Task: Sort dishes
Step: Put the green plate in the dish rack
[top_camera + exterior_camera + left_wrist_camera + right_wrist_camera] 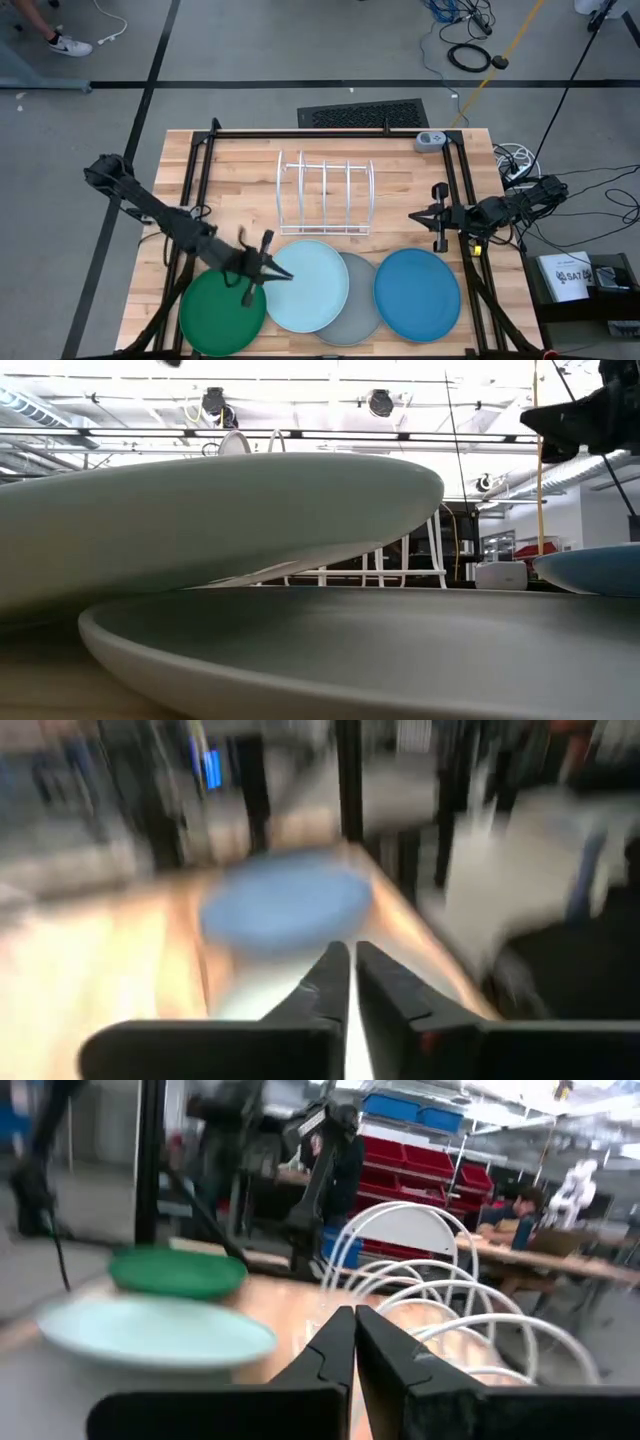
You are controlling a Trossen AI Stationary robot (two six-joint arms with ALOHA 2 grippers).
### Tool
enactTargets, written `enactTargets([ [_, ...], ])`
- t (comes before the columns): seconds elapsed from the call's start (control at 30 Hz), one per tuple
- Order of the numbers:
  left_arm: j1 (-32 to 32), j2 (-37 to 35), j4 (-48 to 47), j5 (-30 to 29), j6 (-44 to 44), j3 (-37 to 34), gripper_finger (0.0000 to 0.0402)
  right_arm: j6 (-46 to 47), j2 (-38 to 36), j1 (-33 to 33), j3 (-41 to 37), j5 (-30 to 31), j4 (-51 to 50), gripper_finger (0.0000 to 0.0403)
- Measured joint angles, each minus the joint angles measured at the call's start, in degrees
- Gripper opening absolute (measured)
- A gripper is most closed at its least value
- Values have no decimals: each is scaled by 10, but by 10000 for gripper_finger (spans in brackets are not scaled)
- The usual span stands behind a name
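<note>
Four plates lie along the table's near edge. The dark green plate is at the left and the medium blue plate at the right. Between them the pale light blue plate overlaps the grey plate. In the low view the pale plate sits tilted on the grey plate. My left gripper is shut at the pale plate's left rim, over the plate and pointing toward the blue plate. My right gripper is shut and waits in the air right of the white wire rack. My left gripper has its shut fingers over the left part of the pale light blue plate, coming from the table's left. The fingertips do not touch the plate.
The white wire rack stands at the table's middle, beyond the plates. A black frame runs along the table's left, right and far sides. A small grey device sits at the far right corner. Bare wood shows left and right of the rack.
</note>
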Motion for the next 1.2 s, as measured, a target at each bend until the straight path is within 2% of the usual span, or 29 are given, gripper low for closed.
enactTargets([
  [0.13,-34,0,-228,-17,-141,58,101,102,0,0,0,-1,31,9],
  [0.3,-57,0,-453,-10,-279,117,187,113,0,0,0,2,59,9],
  [0.4,-56,-1,-581,17,-343,124,215,113,0,0,0,7,71,9],
  [0.47,-50,0,-631,32,-363,119,222,113,0,0,0,17,73,9],
  [0.57,-37,0,-648,64,-366,106,223,113,0,0,0,34,75,9],
  [0.93,-8,19,-641,102,-330,42,224,124,0,0,0,34,74,9],
  [1.2,12,47,-566,124,-297,8,224,143,0,0,0,34,73,9],
])
